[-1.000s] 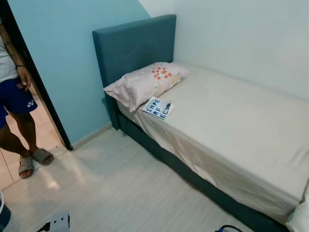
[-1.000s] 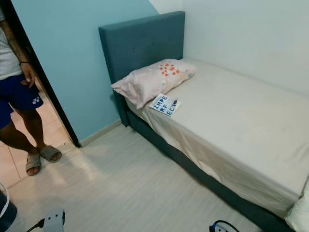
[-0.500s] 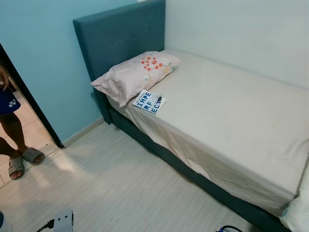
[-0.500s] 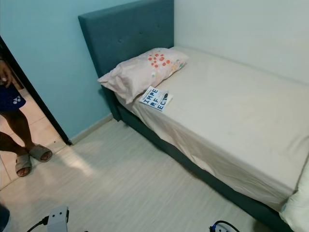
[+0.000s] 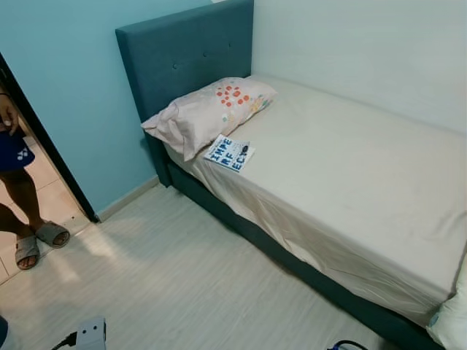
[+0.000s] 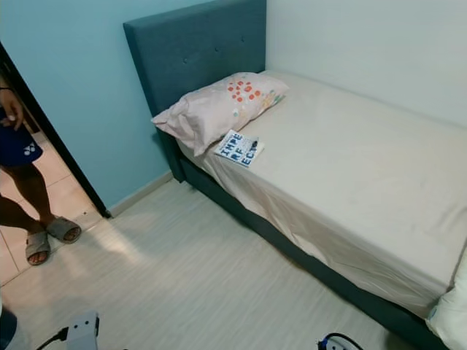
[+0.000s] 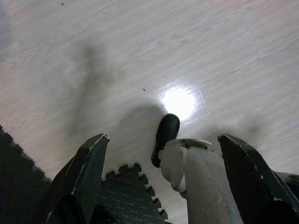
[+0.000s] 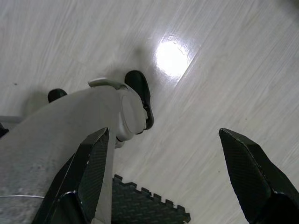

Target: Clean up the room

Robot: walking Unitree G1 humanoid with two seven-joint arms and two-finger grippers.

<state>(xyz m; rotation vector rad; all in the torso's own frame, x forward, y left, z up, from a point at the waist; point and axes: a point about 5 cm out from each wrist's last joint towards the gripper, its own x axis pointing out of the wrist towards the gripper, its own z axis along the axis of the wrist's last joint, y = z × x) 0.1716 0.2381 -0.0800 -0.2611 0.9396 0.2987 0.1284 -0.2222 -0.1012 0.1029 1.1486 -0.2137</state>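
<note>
Blue-lettered booklet (image 5: 229, 153) lies flat on the bed (image 5: 350, 189), at the pillow's (image 5: 208, 113) five o'clock; we judge it light, flexible, best pinched at an edge; left pincer (image 7: 168, 186) and right pincer (image 8: 173, 177) hang spread, empty

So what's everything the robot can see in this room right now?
bed: one, cream sheet, teal frame, against the white wall
headboard: one, teal, at the blue wall
pillow: one, pale pink with orange dots, at the bed's head
booklet: one, white with blue letters, on the sheet beside the pillow
floor: pale wood-look
foam mat: dark, on the floor below the grippers
person: one, blue shorts and sandals, in the doorway
left gripper: black fingers open, hanging over the floor
right gripper: black fingers open, hanging over the floor
</note>
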